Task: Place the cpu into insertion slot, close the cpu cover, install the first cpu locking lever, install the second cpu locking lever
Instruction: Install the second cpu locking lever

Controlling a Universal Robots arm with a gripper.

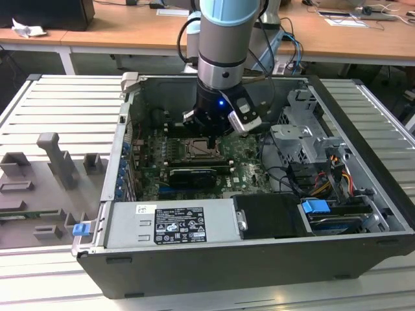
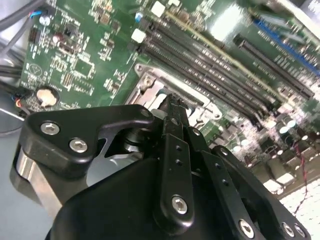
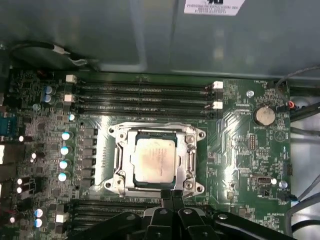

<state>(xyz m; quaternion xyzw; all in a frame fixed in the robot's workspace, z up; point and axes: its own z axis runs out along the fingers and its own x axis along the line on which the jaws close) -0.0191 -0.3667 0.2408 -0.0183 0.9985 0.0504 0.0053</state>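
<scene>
The cpu (image 3: 155,160), a pale square chip, lies flat in the insertion slot (image 3: 118,159) on the green board. The silver cpu cover (image 3: 191,159) lies down around the chip's edges, and its face shows through the cover's window. My gripper (image 3: 172,196) is shut with its black fingertips pressed together, nothing visible between them, just at the socket's metal edge. In the second wrist view the gripper (image 2: 171,100) points down at the socket frame (image 2: 148,89). In the exterior view the gripper (image 1: 209,137) hangs inside the open computer case right above the insertion slot (image 1: 194,150).
Long black memory slots (image 3: 145,97) run beside the socket, and a coin battery (image 3: 264,116) sits near them. A grey power supply (image 1: 172,223) lines the case's front, with a metal drive cage (image 1: 301,139) and coloured cables (image 1: 327,175) at the exterior view's right.
</scene>
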